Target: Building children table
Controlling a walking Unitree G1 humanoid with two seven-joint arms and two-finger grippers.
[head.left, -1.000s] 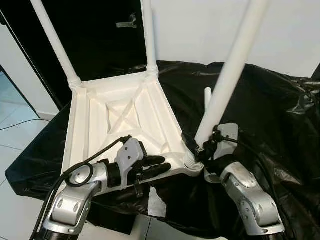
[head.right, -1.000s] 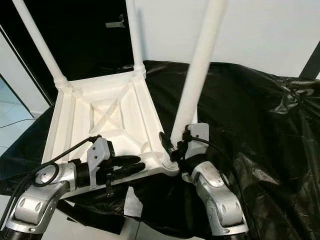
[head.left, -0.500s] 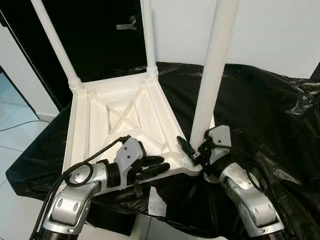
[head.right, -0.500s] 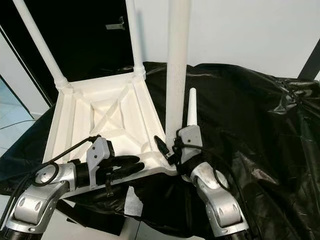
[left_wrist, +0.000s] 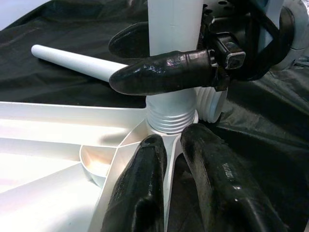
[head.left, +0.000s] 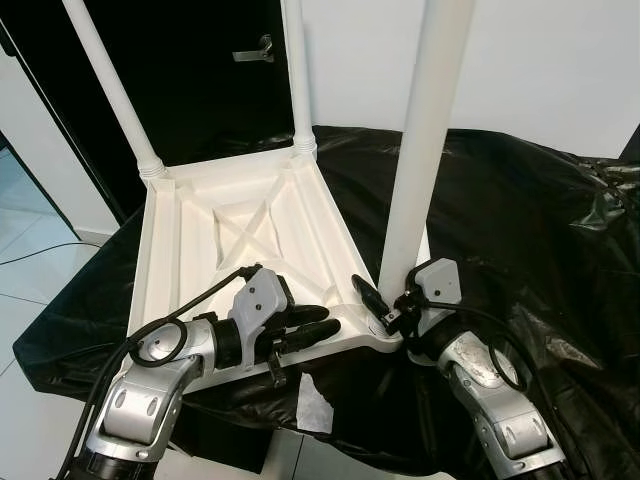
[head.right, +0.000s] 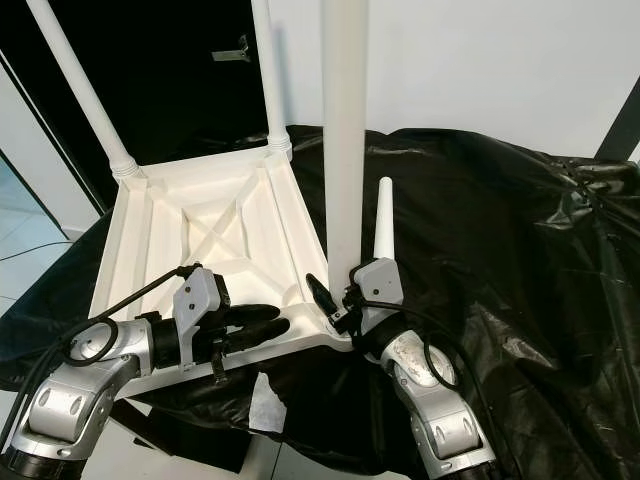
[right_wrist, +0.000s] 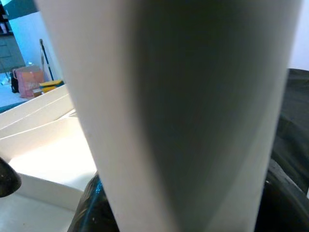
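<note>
The upturned white plastic children's table top (head.left: 240, 240) lay on the bench draped in black plastic sheeting (head.left: 520, 230). The right end effector (head.left: 385, 305) gripped the third white tubular leg (head.left: 425, 140) low down. A second earlier the leg leaned right; now it stood upright in its corner socket, apparently ready for threading in. The left end effector (head.left: 305, 328) hovered over the table's near edge. A fourth leg (left_wrist: 77, 60) lay beside.

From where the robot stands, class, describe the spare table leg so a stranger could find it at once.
On the black sheet lies an upturned white tabletop. Just beyond its near right corner, behind the right gripper, lies the spare leg. Unlike the three upright legs, it is unattached.
</note>
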